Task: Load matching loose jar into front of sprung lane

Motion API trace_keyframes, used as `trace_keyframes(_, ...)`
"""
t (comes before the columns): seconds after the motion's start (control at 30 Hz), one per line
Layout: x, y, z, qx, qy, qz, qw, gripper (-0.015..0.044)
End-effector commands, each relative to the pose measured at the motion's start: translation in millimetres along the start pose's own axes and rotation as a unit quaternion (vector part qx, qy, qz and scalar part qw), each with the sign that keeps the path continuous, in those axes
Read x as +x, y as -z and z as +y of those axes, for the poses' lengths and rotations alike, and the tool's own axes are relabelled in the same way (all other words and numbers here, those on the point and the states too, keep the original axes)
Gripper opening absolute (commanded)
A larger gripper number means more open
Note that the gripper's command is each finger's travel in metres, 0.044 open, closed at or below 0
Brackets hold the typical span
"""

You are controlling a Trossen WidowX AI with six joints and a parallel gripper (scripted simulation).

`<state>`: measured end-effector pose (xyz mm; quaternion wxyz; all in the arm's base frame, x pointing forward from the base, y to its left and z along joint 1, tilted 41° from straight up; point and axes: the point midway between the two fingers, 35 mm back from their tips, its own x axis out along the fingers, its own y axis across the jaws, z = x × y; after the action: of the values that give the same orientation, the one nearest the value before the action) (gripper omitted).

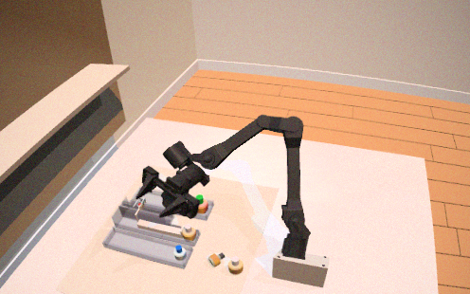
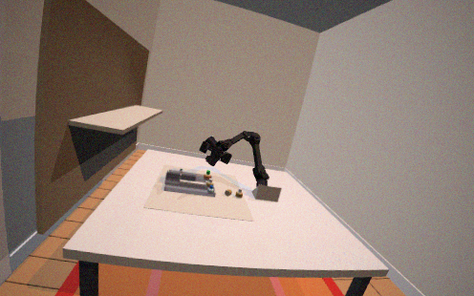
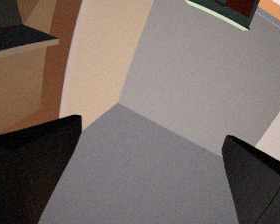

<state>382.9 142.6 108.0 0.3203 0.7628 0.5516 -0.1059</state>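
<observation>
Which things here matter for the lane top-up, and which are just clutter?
In the job: loose cream-lidded jar; matching jar at the front of the middle lane; end effector, open and empty.

Lying about: green-lidded jar and blue-lidded jar in the neighbouring lanes; small tipped-over jar; wall shelf.
</observation>
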Motion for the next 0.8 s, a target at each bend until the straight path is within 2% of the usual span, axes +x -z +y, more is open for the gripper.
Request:
trace_keyframes(0.0,2,-1,-2,-0.001,0.004,-0.005,1.0,0.0426)
trace_keyframes(0.07,14,-8,-22,-0.014,0.036,-0.045,0.998,0.044)
trace_keyframes(0.17,30,-23,-70,-0.06,0.121,-0.135,0.981,0.044)
trace_keyframes(0.3,28,-42,-134,-0.15,0.258,-0.244,0.923,0.044)
trace_keyframes(0.4,7,-54,-177,-0.242,0.378,-0.314,0.837,0.044)
trace_keyframes(0.47,-15,-60,-198,-0.306,0.458,-0.348,0.758,0.044)
trace_keyframes(0.63,-74,-58,-217,-0.452,0.631,-0.383,0.501,0.044)
trace_keyframes(0.67,-80,-57,-213,-0.465,0.646,-0.383,0.469,0.044)
trace_keyframes(0.7,-82,-56,-212,-0.469,0.651,-0.383,0.458,0.044)
trace_keyframes(0.77,-82,-56,-212,-0.469,0.651,-0.383,0.458,0.044)
